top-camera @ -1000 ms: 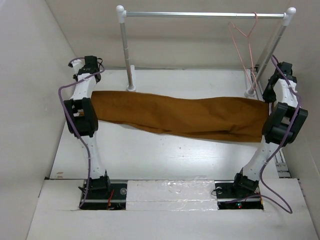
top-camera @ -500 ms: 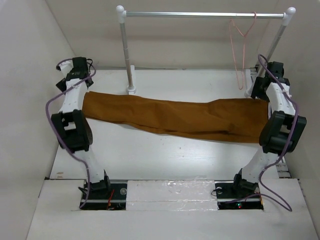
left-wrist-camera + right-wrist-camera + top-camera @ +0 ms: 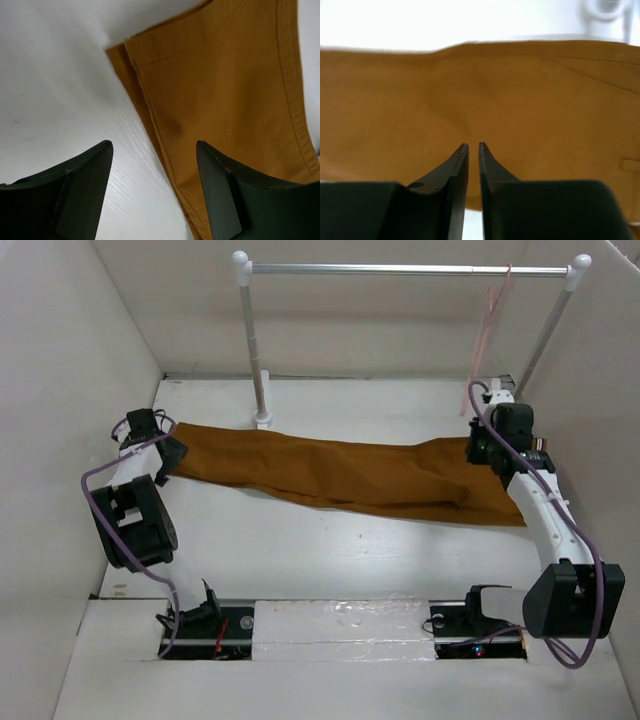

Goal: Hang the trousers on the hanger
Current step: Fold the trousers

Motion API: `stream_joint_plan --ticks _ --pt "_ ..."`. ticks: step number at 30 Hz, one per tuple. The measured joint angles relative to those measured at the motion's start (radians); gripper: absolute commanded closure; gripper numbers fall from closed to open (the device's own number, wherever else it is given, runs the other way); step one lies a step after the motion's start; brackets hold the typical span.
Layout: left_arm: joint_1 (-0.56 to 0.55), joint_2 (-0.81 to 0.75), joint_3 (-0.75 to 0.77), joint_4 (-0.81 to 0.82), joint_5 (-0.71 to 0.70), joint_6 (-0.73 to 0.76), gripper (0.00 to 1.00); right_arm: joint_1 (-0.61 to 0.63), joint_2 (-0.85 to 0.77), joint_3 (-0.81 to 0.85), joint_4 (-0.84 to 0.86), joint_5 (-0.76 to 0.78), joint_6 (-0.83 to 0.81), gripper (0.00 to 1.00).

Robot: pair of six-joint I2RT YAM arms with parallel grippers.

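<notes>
Plain white walls [image 3: 60, 340] enclose a white table [image 3: 300, 560]. Near its far edge, a silver rail [image 3: 400, 270] spans two posts [image 3: 249, 335].

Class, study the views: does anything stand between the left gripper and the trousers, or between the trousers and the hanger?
Nothing visible does. The left gripper is open directly over one end of the trousers, and only bare table lies between them and the hanger on the rail.

Trousers [image 3: 340, 472] flat on white table [image 3: 300, 550]

left tool [image 3: 153, 144] agape, right tool [image 3: 473, 145] pinched (nearly)
</notes>
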Motion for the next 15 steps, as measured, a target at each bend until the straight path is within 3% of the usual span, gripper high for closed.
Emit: stream_joint_plan --ticks 2,5,9,11,15 --pt "-0.003 0.054 0.013 -0.003 0.034 0.000 0.40 0.042 -0.010 -0.019 -0.011 -0.037 -0.024 0.73" --pt "-0.007 0.126 0.072 -0.014 0.054 -0.005 0.48 0.076 -0.020 -0.039 -0.013 -0.068 -0.049 0.70" --pt "-0.006 0.175 0.122 -0.003 0.051 -0.026 0.76 0.106 -0.064 -0.089 -0.015 -0.088 -0.064 0.70" --pt "-0.006 0.191 0.139 -0.008 0.040 -0.031 1.00 0.123 -0.082 -0.107 -0.021 -0.093 -0.068 0.70" --pt "-0.008 0.221 0.164 -0.030 -0.005 -0.033 1.00 0.142 -0.095 -0.130 -0.035 -0.097 -0.079 0.70"
